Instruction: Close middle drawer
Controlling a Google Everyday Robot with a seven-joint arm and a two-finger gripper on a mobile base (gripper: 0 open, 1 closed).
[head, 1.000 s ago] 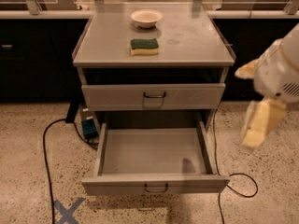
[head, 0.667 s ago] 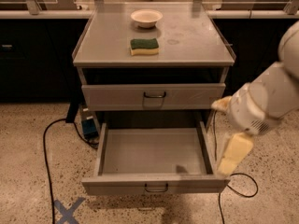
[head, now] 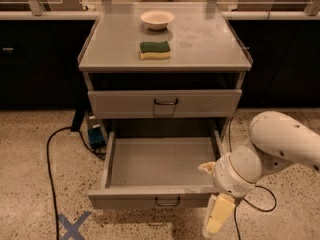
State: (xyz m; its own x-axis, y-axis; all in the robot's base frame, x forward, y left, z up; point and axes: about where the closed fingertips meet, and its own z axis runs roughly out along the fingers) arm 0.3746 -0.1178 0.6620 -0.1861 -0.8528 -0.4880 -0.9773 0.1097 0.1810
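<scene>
The middle drawer [head: 162, 166] is pulled far out of the grey cabinet [head: 165, 44]. It is wide, shallow and empty, with a narrow front panel and a small dark wire handle [head: 167, 201]. The taller-fronted top drawer [head: 165, 103] above it sits nearly flush. No lower drawer shows. My gripper [head: 216, 219] hangs from the white arm [head: 280, 146] at the drawer's front right corner, just outside the front panel and low near the floor.
A white bowl [head: 157, 19] and a green-and-yellow sponge [head: 155, 49] lie on the cabinet top. Black cables [head: 50, 154] run over the speckled floor on both sides. A blue tape cross [head: 72, 226] marks the floor at front left. Dark counters stand behind.
The arm has swung from the right of the cabinet down and leftwards, bringing the gripper to the front right corner of the open drawer. The drawer has not moved.
</scene>
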